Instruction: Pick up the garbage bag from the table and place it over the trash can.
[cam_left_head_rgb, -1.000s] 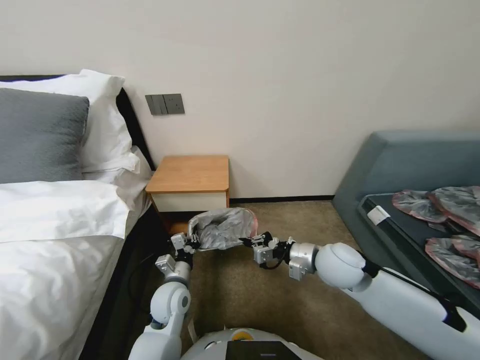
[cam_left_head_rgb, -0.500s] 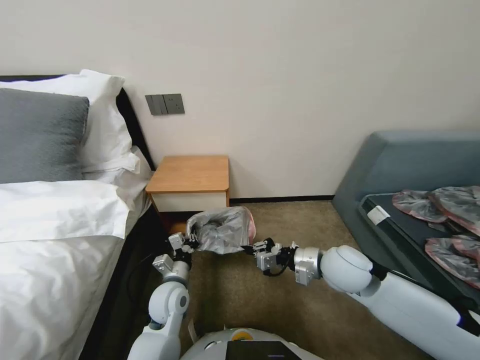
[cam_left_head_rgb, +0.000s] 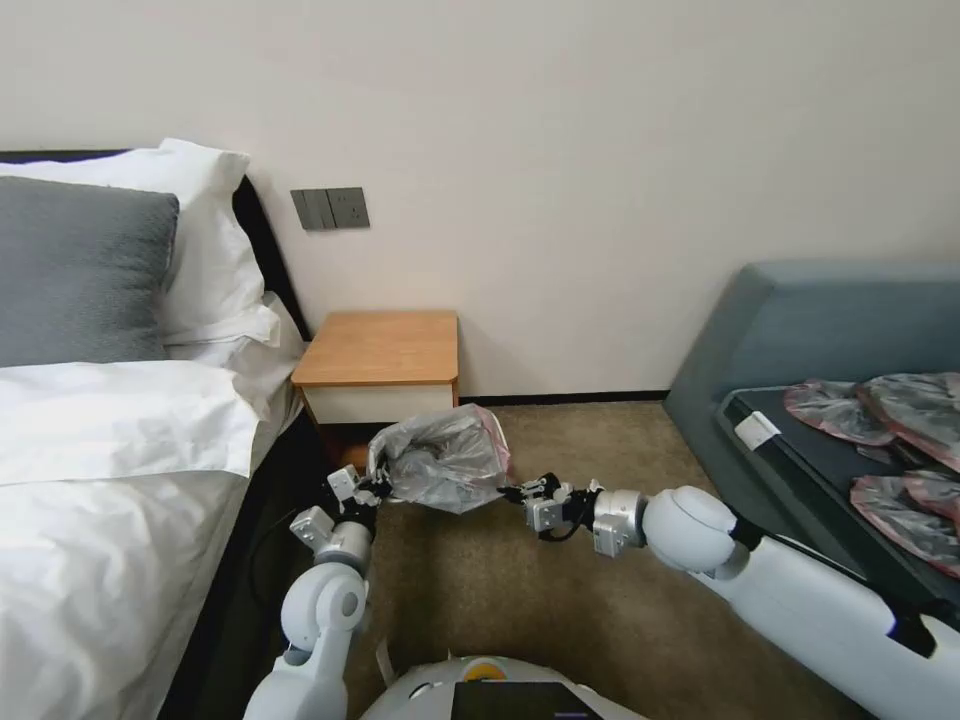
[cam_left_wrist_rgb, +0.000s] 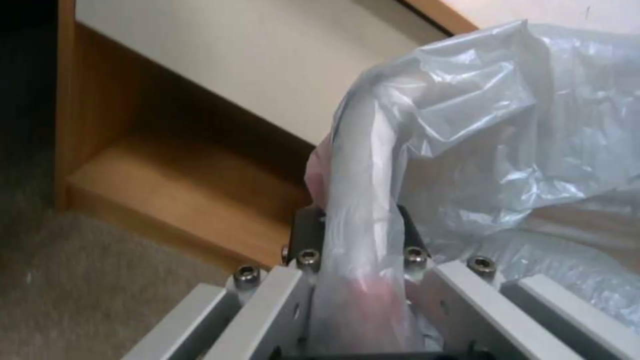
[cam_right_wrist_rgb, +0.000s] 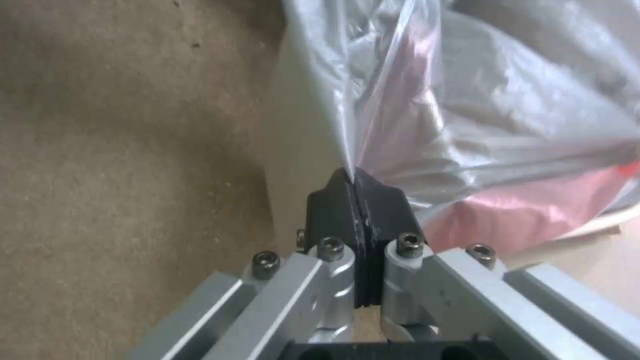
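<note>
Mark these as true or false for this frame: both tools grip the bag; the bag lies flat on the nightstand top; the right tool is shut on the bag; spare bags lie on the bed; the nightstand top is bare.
1. Both tools grip the garbage bag: true; left tool, right tool.
2. The bag lies flat on the table: false; it hangs spread between the tools, low in front of it.
3. The right tool is shut on the bag: true.
4. Spare bags lie on the bed: false; they lie at the sofa.
5. The table top is bare: true.
</note>
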